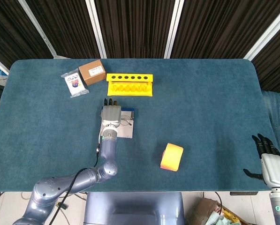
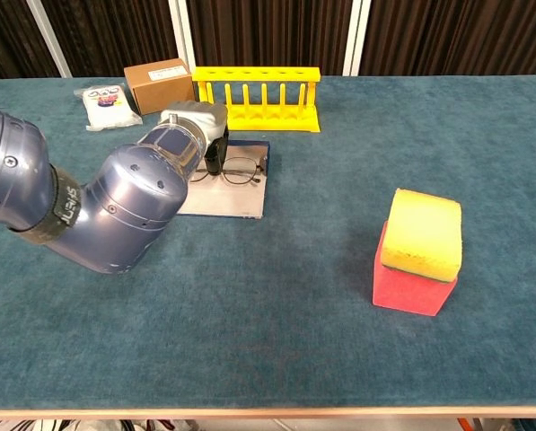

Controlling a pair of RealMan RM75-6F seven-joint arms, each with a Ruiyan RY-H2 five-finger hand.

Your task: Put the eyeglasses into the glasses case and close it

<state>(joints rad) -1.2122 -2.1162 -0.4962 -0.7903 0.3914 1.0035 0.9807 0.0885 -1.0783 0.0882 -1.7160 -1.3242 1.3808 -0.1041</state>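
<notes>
The eyeglasses (image 2: 234, 172) lie on the open glasses case (image 2: 224, 199), a flat grey and blue piece resting on the blue counter (image 2: 276, 314) in front of the yellow tube rack (image 2: 259, 97). In the chest view only the right lens and the frame's bridge show clearly; the left part is hidden behind the left hand (image 1: 110, 115). That hand sits over the left side of the case with its dark fingers (image 2: 215, 154) pointing down at the frame and touching or nearly touching it; whether it actually grips the eyeglasses I cannot tell. The left forearm fills the near left of the chest view. Behind the case to the left stand a brown cardboard box (image 1: 92, 71) and a small white packet (image 1: 74, 84). A yellow and red sponge block (image 2: 417, 250) sits well apart to the right. The right hand (image 1: 270, 161) rests off the counter's near right corner, fingers spread and holding nothing.
</notes>
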